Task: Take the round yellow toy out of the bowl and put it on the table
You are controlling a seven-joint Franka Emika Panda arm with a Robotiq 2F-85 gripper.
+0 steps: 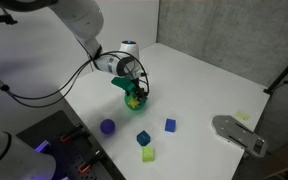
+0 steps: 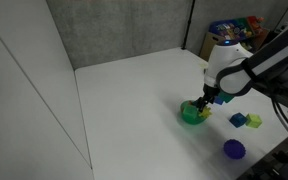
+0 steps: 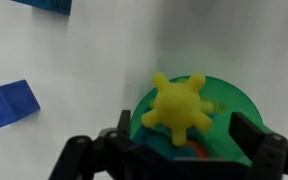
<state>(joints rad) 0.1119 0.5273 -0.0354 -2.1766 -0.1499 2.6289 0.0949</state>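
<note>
The round yellow toy (image 3: 180, 103), lumpy with short knobs, sits in the green bowl (image 3: 234, 100) on the white table (image 3: 84, 60). My gripper (image 3: 184, 128) is open, low over the bowl, one black finger on each side of the toy, neither touching it. Something blue and orange shows in the bowl under the toy. In both exterior views the gripper (image 1: 134, 93) (image 2: 203, 103) is above the bowl (image 1: 133, 102) (image 2: 191, 115), and the toy is visible there.
A purple ball (image 1: 107, 126) (image 2: 234, 149), two blue cubes (image 1: 170, 125) (image 1: 143, 137) and a yellow-green cube (image 1: 148, 154) lie on the table (image 1: 204, 80) near the bowl. A grey device (image 1: 239, 133) lies near the table edge. Blue cubes (image 3: 9, 105) show in the wrist view.
</note>
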